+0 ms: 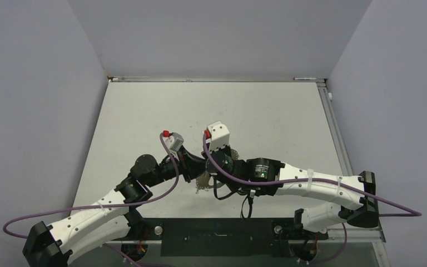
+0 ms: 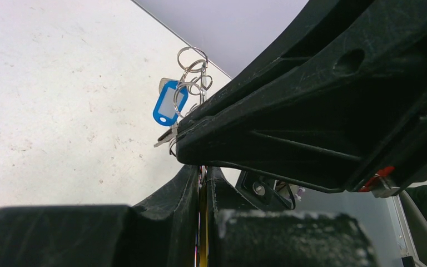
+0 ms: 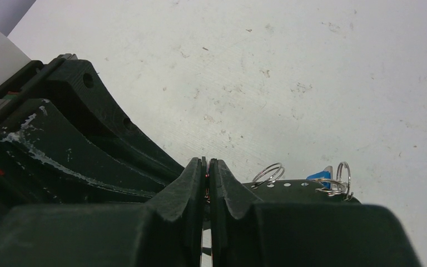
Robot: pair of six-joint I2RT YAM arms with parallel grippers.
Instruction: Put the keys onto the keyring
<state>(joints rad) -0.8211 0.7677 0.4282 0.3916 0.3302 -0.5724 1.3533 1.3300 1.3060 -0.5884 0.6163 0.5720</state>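
The desk [image 1: 144, 111] was white and matt, with many fine scratches and small dark specks on its surface. Plain lilac-grey walls [image 1: 33, 83] closed it on the left, the far and the right side. A thin metal rail [image 1: 217, 79] ran along the far edge, and a black plate [image 1: 217, 236] at the near edge carried both arm bases. Purple cables [image 1: 117, 204] hung along the arms.

Both arms met over the middle of the desk, somewhat closer to the near edge. The left pincer [image 2: 203, 178] was closed, and a thin yellow strip showed in the slit between its fingers; I could not tell what the strip belonged to. The right pincer [image 3: 207, 172] was closed too, with something very thin between its fingers, which I also could not name.

The keys [image 2: 169, 105] were just beyond the tips of the two pincers, where these crossed; a blue key tag with a white window was the clearest thing. Silvery wire loops [image 2: 192, 67] stood apart along the edge of a dark, holed plate. Which loop was the keyring, I could not tell.
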